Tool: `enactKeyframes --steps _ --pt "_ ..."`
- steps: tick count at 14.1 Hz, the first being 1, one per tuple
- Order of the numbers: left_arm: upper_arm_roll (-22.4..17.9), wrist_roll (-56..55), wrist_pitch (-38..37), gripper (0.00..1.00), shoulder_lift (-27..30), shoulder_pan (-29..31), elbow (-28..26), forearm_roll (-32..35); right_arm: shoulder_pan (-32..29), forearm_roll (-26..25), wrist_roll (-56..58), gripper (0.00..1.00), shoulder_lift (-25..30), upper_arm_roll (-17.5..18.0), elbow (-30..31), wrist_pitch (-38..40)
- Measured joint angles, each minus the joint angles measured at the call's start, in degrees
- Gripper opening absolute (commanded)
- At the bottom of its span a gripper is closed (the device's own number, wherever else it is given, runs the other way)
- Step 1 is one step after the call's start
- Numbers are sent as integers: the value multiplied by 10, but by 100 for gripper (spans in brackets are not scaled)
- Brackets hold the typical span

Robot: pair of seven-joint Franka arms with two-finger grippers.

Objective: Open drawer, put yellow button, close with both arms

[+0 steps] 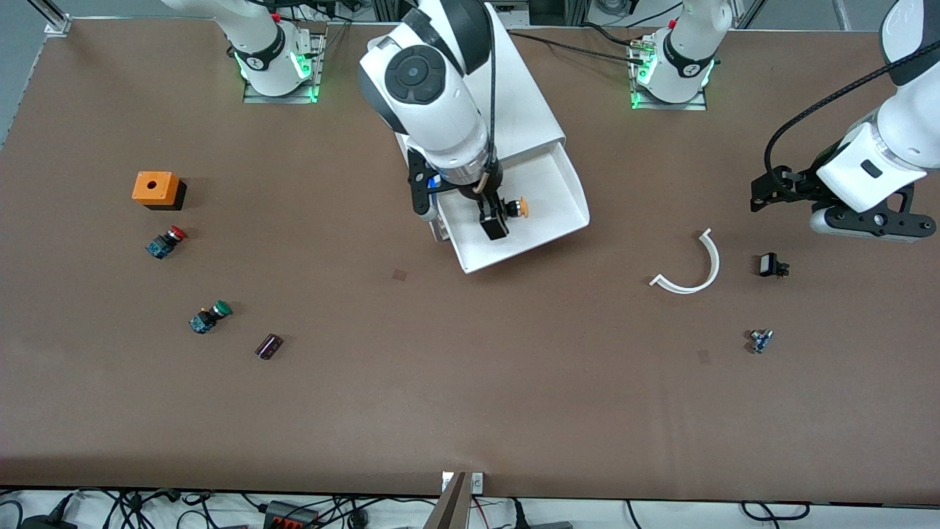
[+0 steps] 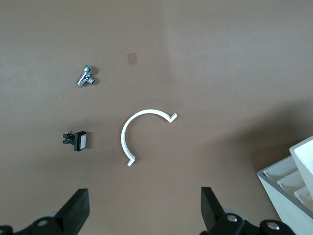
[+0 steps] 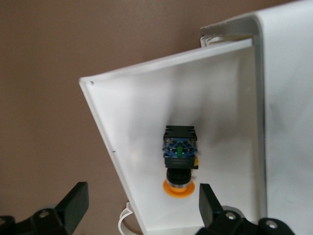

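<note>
In the front view the right arm (image 1: 433,103) covers much of the white cabinet (image 1: 529,110) and part of the open drawer (image 1: 558,198); the yellow button (image 1: 520,208) shows only its cap beside the right gripper (image 1: 493,220). Left arm (image 1: 881,158) is cut off by the picture's edge. Both wrist views crop the fingers (image 2: 78,208) (image 3: 76,200) at the frame edge. The small metal part (image 1: 761,340) looks like a chrome pipe fitting.

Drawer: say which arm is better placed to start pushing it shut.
Right. The right gripper hangs open directly over the open drawer, where the yellow button already lies. The left gripper, also open, waits over bare table near the white curved piece.
</note>
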State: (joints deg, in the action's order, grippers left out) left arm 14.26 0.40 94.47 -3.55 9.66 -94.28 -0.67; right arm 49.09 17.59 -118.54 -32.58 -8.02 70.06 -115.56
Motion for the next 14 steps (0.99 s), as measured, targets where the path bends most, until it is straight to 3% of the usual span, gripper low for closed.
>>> enactKeyframes --steps 5,11,14 --pt "1 0 0 100 -18 0 13 -2 -52 0 74 100 40 0 -1 65" --pt "1 -9 -6 100 -60 -7 15 -2 -132 -7 341 100 44 -4 -1 163" --pt "2 -106 45 100 -99 -50 15 -4 -191 -8 490 100 44 -7 0 208"
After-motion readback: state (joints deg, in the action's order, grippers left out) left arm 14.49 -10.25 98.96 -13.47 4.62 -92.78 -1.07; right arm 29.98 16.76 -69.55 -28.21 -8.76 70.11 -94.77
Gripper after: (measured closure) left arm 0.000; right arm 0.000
